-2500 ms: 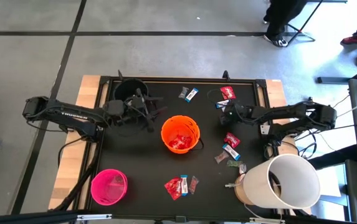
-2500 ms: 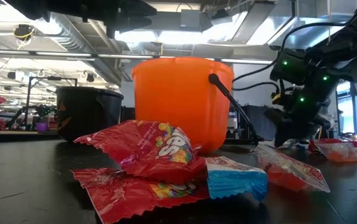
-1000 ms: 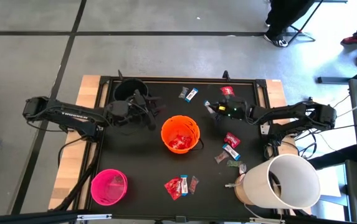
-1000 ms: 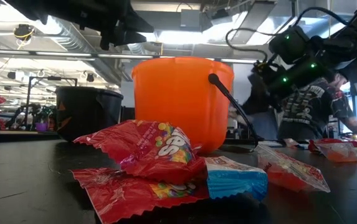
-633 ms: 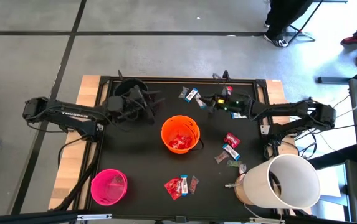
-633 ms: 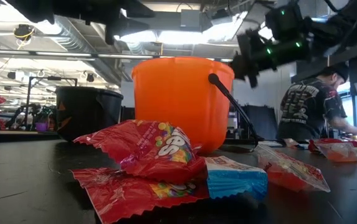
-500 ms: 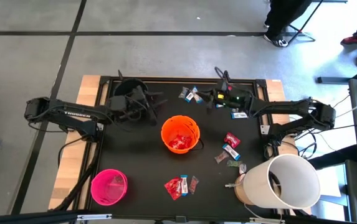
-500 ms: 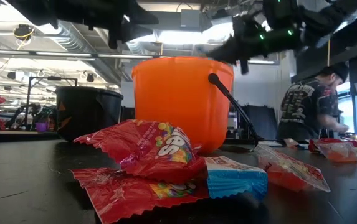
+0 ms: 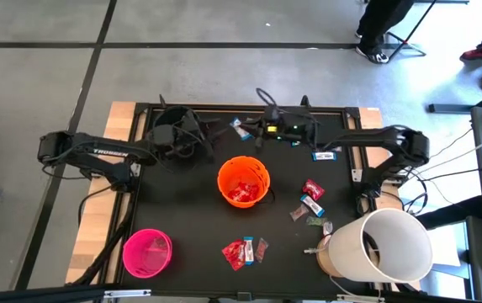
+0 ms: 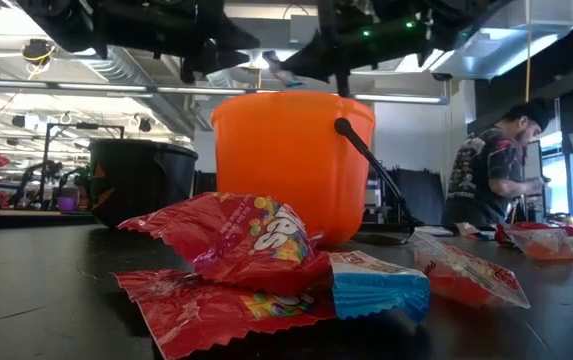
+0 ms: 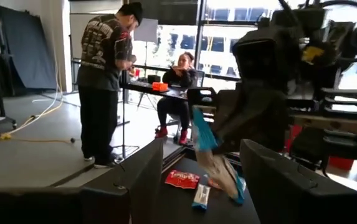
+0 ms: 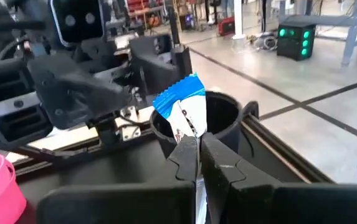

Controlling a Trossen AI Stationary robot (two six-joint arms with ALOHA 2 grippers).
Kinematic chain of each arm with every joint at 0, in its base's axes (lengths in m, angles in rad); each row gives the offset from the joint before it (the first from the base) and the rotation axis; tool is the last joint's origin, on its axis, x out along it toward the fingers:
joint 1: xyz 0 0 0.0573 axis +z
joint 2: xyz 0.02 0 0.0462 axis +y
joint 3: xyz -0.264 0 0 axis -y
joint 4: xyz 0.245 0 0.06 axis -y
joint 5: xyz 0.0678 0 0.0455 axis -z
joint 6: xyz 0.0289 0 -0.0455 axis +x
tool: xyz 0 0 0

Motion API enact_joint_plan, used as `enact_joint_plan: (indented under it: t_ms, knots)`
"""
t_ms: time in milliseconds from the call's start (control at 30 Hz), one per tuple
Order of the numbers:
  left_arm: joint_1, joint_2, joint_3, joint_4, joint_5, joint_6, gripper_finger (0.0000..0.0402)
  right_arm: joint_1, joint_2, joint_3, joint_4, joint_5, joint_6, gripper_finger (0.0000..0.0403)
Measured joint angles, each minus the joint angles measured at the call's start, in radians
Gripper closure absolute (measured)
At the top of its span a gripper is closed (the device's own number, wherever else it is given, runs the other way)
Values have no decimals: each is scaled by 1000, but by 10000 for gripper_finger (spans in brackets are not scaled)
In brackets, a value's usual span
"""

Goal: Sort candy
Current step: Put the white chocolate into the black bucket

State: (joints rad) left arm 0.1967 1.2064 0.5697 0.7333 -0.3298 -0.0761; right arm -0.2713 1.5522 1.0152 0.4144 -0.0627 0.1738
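Right pincer (image 9: pixel 245 128) is up off the surface (image 9: pixel 190 219) near the back edge, pinching a blue-and-white bar (image 12: pixel 184 115) between closed fingers. The bar hangs in the air behind the orange bucket (image 9: pixel 243 180). Left pincer (image 9: pixel 207 139) sits beside the black bucket, fingers (image 11: pixel 144 174) spread, facing that bar. More candy (image 9: pixel 312 200) lies scattered on the surface; red packets (image 10: pixel 236 245) lie in front of the orange bucket.

Robotics lab or workshop, open-plan. Evidence: grey concrete floor (image 9: pixel 224 76) with dark seams; exposed ceiling ducts (image 10: pixel 116 70) and strip lighting; black backdrop curtain (image 11: pixel 25 53); large windows (image 11: pixel 228 37); persons at cluttered bench (image 11: pixel 159 90).
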Motion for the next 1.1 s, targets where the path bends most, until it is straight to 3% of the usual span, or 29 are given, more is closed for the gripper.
enact_joint_plan:
  t_ms: [233,633,1100]
  knots:
    - [-5,0,0,-113,4,-3,195,29,45,54,-16,-2,-6,395]
    - [-12,0,0,-90,-2,7,199,29,47,56,-32,-2,-22,395]
    - [-12,0,0,-88,1,37,294,29,47,56,-50,-2,-26,395]
